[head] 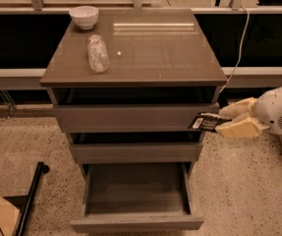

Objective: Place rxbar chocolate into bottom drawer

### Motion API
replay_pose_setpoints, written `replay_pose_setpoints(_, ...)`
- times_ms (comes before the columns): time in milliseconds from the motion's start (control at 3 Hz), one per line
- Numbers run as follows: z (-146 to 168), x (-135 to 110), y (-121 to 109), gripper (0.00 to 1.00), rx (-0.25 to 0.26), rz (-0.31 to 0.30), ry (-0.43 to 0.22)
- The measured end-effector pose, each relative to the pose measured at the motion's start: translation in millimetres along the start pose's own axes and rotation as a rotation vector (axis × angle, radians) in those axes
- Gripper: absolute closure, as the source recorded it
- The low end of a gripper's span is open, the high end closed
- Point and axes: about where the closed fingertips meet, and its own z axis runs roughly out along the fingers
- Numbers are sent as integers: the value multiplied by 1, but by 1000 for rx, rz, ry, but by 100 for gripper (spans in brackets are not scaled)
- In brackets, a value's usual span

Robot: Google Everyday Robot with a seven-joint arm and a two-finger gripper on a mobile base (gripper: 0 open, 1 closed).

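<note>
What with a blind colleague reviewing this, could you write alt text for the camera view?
The pincer holds the rxbar chocolate right of the cabinet, level with its upper drawers. The bottom drawer stands open below; a white bowl and plastic bottle rest on top.

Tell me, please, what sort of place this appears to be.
Probably a robot test area in an office or lab: a grey-brown three-drawer cabinet stands on a speckled stone floor, a white cable hangs behind, and a pale two-finger tool right of the cabinet grips a flat black rectangular wrapper bar.
</note>
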Motion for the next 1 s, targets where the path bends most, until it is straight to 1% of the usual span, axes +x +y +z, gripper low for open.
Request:
replay_pose_setpoints(333,9,2,1,100,-20,-6,10)
replay_pose_setpoints(667,40,0,8,100,-84,-56,62)
replay_pose_setpoints(1000,86,22,19,100,-158,-52,86)
